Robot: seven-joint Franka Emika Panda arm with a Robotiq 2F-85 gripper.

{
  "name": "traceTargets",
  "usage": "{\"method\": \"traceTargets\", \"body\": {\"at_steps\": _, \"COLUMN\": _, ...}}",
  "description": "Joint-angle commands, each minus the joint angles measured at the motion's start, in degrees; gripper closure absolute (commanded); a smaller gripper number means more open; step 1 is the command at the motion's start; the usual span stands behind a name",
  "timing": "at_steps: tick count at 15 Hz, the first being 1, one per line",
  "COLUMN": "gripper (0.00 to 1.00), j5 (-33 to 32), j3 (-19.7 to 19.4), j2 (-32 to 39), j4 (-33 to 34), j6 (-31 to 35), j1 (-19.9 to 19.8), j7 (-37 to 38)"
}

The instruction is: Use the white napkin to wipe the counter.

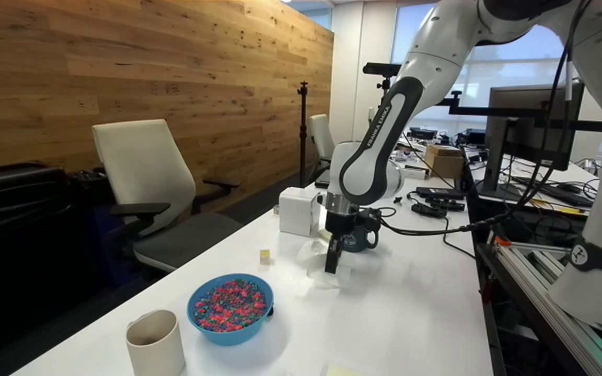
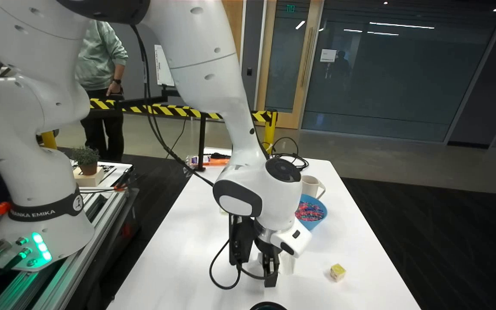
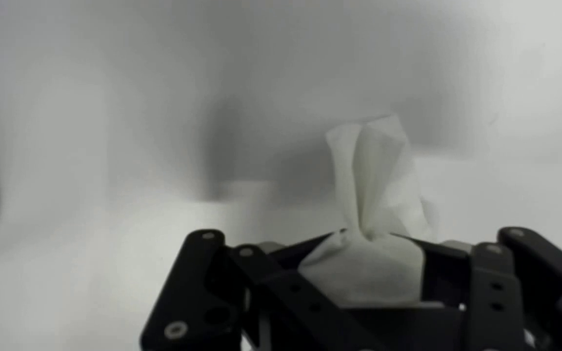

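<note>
The white napkin (image 1: 314, 255) is pinched in my gripper (image 1: 332, 265), just above or on the white counter (image 1: 400, 313); I cannot tell whether the fingertips touch the surface. In the wrist view the gripper (image 3: 366, 236) is shut on the napkin (image 3: 378, 180). The cloth bunches between the fingers and one folded end sticks out past the fingertips. In an exterior view the gripper (image 2: 270, 275) points down and part of the napkin (image 2: 287, 263) shows beside it. The arm hides some of the cloth there.
A dark green mug (image 1: 356, 241) and a white box (image 1: 299, 211) stand close behind the gripper. A small yellow cube (image 1: 264, 256), a blue bowl (image 1: 230, 337) of colourful bits and a beige mug (image 1: 157, 347) stand along the chair-side edge. Cables (image 1: 458, 243) lie farther back.
</note>
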Motion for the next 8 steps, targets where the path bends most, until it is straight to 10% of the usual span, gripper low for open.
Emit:
{"method": "traceTargets", "body": {"at_steps": 1, "gripper": 1.0, "j5": 3.1, "j3": 4.9, "j2": 2.1, "j4": 0.0, "j6": 6.8, "j1": -3.9, "j7": -1.5}}
{"method": "traceTargets", "body": {"at_steps": 8, "gripper": 1.0, "j5": -6.5, "j3": -0.6, "j2": 3.7, "j4": -0.3, "j6": 13.6, "j1": -0.9, "j7": 0.6}}
